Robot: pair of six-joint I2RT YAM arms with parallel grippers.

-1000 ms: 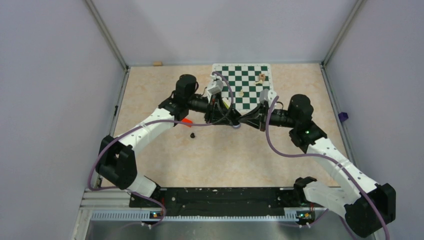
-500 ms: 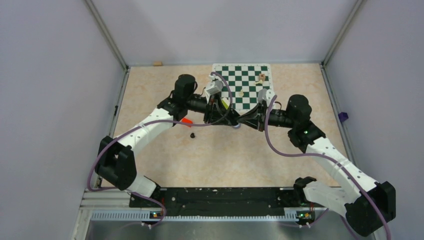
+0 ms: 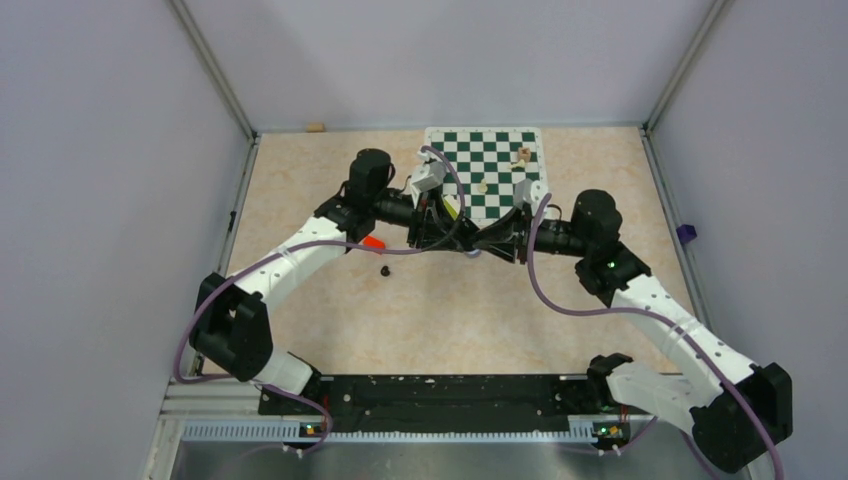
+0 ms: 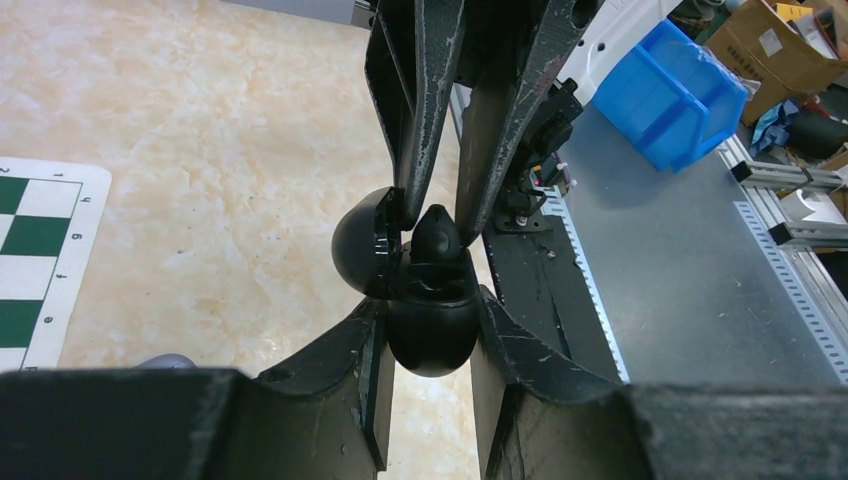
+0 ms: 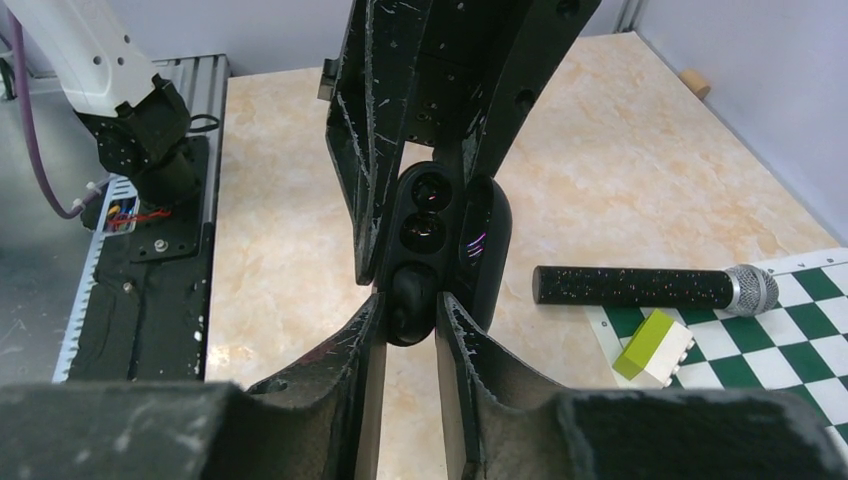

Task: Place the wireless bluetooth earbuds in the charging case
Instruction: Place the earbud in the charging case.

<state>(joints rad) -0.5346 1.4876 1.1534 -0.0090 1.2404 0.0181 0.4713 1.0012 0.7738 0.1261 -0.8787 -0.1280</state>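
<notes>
- Spread below everything, the desk (image 3: pixel 450 310) with the chessboard (image 3: pixel 485 165) at its far side; both arms meeting above it, caught whole by the top view only, though too small there to read any grip.
- Clamped in the left claw (image 4: pixel 432 305): the charging case (image 4: pixel 430 340), its lid (image 4: pixel 362 250) swung open to one side.
- Between the opening fingers of the right claw (image 5: pixel 410 298): one glossy black earbud (image 4: pixel 437 232), at the mouth of the case, touching or nearly so, not yet seated.
- From the right wrist alone: two glossy hollows inside the case, filled or bare impossible to tell, and a microphone (image 5: pixel 640 287) lying beyond. From the left wrist alone: the bud's tip against the rim.
- Likely trouble: a bud turned wrong for its hollow, jamming on the rim or popping free on release; too hard a push, twisting the case in its grip.
- Smallest, in the top view only: a second earbud (image 3: pixel 386 271) loose on the desk near the red block (image 3: pixel 373 242).
</notes>
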